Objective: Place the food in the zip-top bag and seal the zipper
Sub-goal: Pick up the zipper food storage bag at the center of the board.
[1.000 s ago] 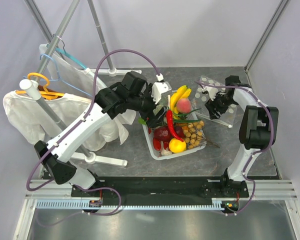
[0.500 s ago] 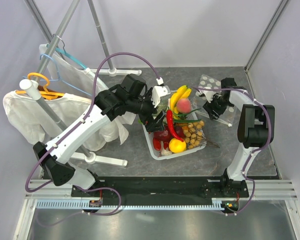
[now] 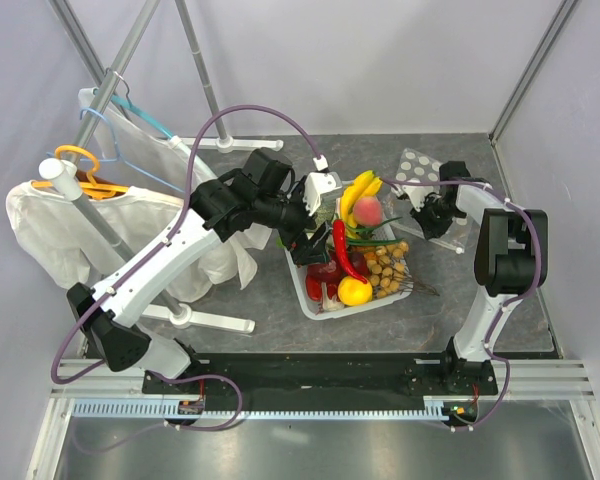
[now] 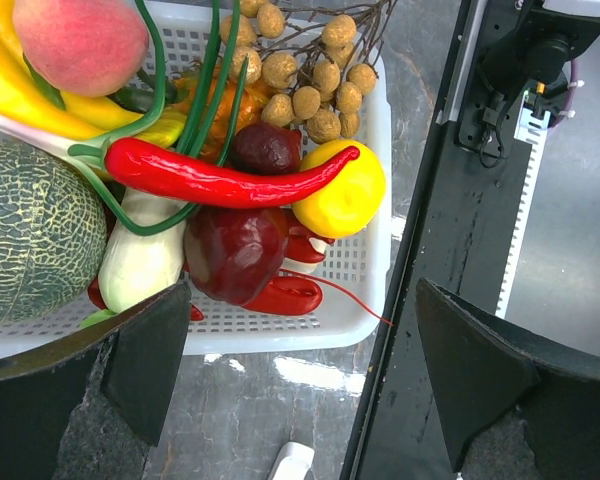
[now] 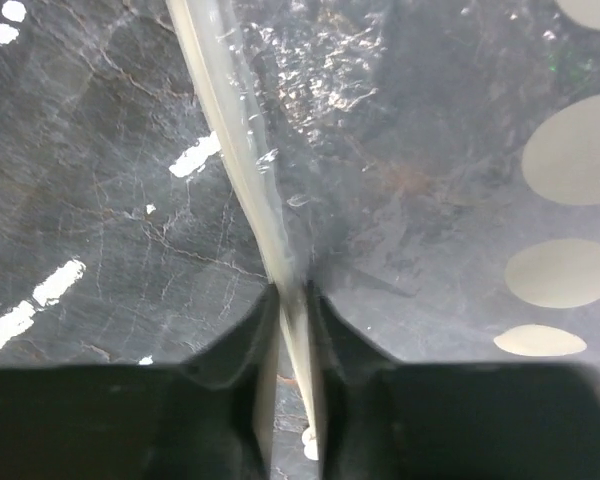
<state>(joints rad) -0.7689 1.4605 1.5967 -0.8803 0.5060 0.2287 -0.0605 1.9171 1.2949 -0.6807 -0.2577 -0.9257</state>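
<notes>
— Which step?
— Likely opening the zip-top bag (image 3: pixel 420 165), lying at the far right of the table (image 3: pixel 250 300), near the white basket (image 4: pixel 372 280). Right gripper (image 5: pixel 292 300) pinched narrow on the zipper (image 5: pixel 235 130). Left gripper (image 4: pixel 300 355) spread wide, hovering over the food (image 4: pixel 235 255), chili pepper (image 4: pixel 220 182) uppermost.
— Next?
— Probably lifting that edge to gape the mouth, then picking a piece.
— Surroundings?
— Dark grey marbled tabletop, pale walls, clothes rack (image 3: pixel 90 210) with white garments at left.

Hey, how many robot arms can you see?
2: the left arm reaches over the basket, the right arm is at the bag, far right. None look hidden.
</notes>
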